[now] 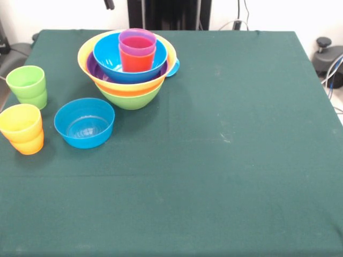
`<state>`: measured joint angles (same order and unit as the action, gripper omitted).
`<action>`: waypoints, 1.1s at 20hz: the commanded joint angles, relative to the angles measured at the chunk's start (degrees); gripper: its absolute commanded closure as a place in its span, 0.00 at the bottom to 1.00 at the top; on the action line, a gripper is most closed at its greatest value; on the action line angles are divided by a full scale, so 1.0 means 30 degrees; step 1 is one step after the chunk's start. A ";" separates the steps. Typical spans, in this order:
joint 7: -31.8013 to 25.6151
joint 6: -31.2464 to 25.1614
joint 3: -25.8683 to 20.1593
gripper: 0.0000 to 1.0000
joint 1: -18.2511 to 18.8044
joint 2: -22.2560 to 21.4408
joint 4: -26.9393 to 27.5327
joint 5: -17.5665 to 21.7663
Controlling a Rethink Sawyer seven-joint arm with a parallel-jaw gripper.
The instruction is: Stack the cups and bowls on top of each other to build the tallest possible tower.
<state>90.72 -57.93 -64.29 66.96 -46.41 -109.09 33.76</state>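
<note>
The tower stands at the far left of the table. Its base is a lime green bowl [131, 100]. An orange band shows above it, then the big yellow bowl [88, 51], a purple bowl [94, 70] and a big blue bowl [112, 64]. A purple cup [137, 42] sits in an orange-red cup [136, 61] inside the blue bowl. A light blue edge [173, 67] peeks out at the tower's right. The smaller blue bowl [84, 123] stands alone, upright and empty. A green cup [27, 85] stands at the left edge. A yellow cup [20, 120] stands alone. A dark tip of the gripper [109, 4] shows at the top edge, far above the tower.
The table is covered with a dark green cloth [225, 160]. The robot's black pedestal [169, 13] stands behind the far edge. Cables and a dark object [327, 56] lie off the table at the right.
</note>
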 commanded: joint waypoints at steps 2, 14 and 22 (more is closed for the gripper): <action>-0.1847 -0.0668 -0.0359 0.00 -0.1203 -0.1320 -0.0051 -0.0863; 0.1315 0.2600 -0.0453 0.00 -0.1849 -0.2808 -0.1793 -0.2555; 0.1528 0.3234 0.1296 0.00 -0.3135 -0.3058 -0.2059 -0.1682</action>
<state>90.72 -50.84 -64.77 62.35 -55.15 -109.77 26.16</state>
